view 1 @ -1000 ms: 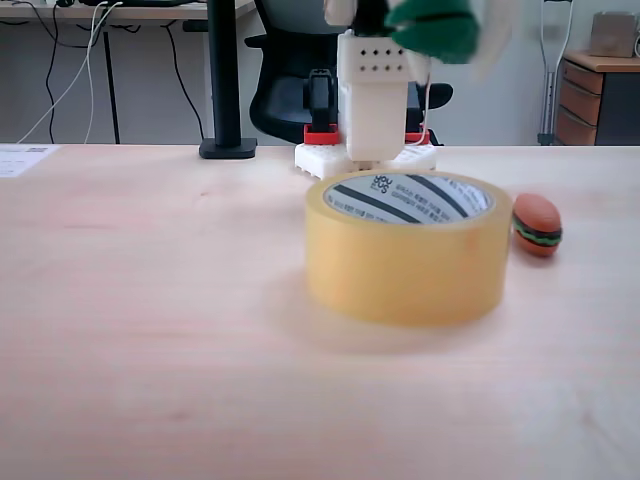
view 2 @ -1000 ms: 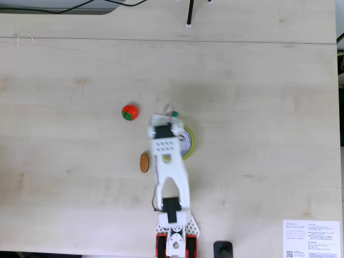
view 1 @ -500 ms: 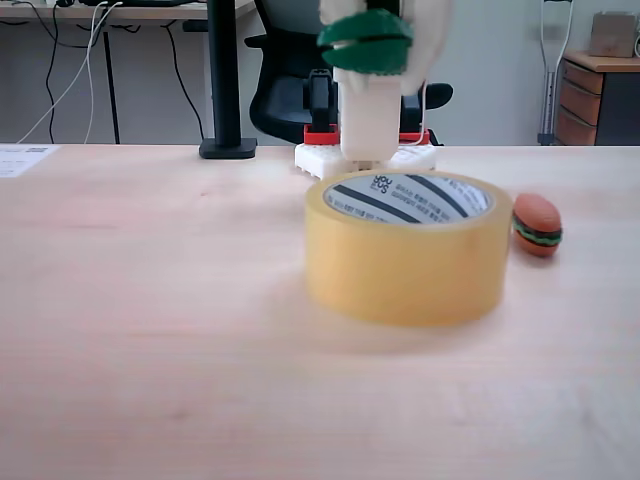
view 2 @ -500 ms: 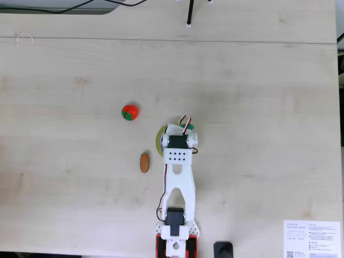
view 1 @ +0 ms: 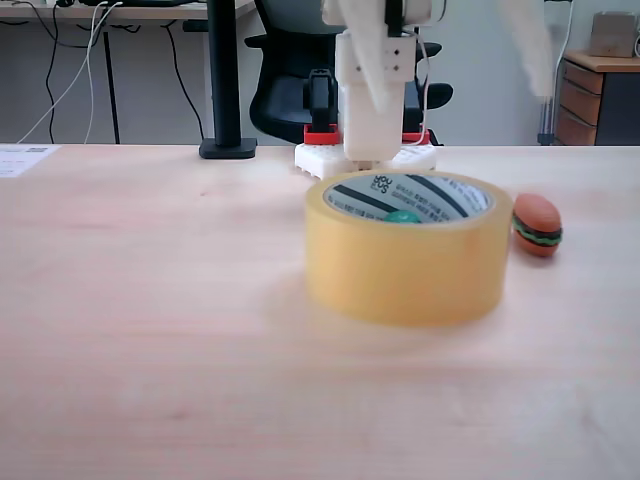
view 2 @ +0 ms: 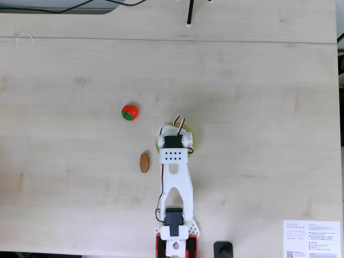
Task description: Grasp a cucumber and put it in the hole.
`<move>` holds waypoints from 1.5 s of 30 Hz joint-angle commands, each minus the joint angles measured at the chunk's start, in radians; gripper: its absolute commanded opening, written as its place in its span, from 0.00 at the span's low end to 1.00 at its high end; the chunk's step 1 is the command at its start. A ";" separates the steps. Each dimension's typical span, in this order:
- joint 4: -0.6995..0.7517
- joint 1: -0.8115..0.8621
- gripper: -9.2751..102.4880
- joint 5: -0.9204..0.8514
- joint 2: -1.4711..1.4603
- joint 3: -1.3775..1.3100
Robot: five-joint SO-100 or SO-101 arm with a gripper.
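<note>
One small, light, glossy cucumber (view 1: pixel 404 216) is lying inside the hole (view 1: pixel 425 200) at 6 o'clock under your released end effector (view 1: pixel 455 50); if regrasping, you're pinching its slippery middle.

One of my fixed views sits low at table level, close, facing the arm's base (view 1: pixel 365 155); another looks straight down from high. Both share the tape roll (view 1: pixel 408 248).

Office or lab workspace. Pale wood desk (view 1: pixel 150 330), black swivel chair (view 1: pixel 290 70) behind at 12 o'clock, second desk with dangling cables (view 1: pixel 60 70) at 10 o'clock, wooden drawer unit (view 1: pixel 600 95) at 2 o'clock, black monitor pole (view 1: pixel 225 80).
</note>
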 commanded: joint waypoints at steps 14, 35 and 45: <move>-0.011 0.000 0.38 -0.006 0.360 0.137; -0.048 0.005 0.27 0.003 0.920 0.663; -0.100 0.005 0.23 0.003 1.149 0.882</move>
